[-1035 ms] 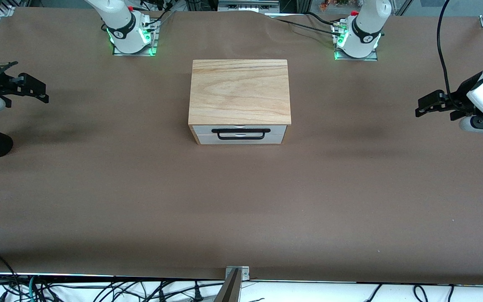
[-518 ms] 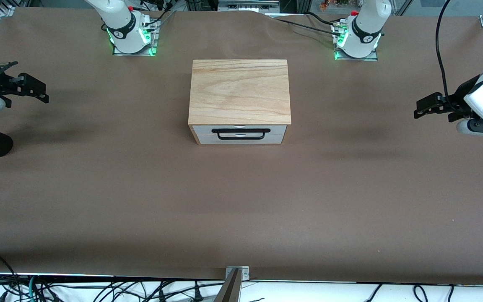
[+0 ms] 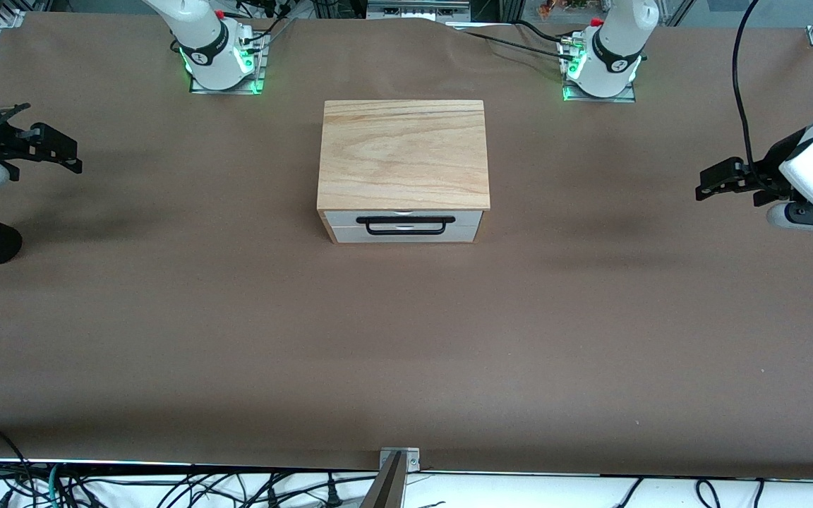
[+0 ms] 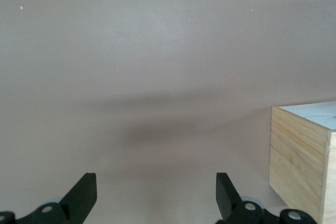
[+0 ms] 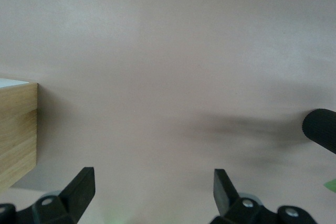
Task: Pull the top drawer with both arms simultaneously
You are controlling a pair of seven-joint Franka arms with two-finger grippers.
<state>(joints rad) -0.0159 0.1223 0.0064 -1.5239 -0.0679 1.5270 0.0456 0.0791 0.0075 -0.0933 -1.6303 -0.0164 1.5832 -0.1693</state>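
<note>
The top drawer (image 3: 404, 218) sits pushed in at the wooden box (image 3: 403, 155) front, mid-table. Toward either table end from the box, left gripper (image 3: 713, 183) and right gripper (image 3: 68, 156) hover spread wide, empty, touching nothing.

White jointed arms (image 3: 202, 35) – black bands, black cables, green-lit bases

Even, diffuse overhead light covers the brown table (image 3: 406, 339), with no glare. Soft, blurred shadows lie on it at either side of the wooden box (image 3: 403, 155). Green lights glow at both arm bases. Both wrist views look hazy and washed out.
</note>
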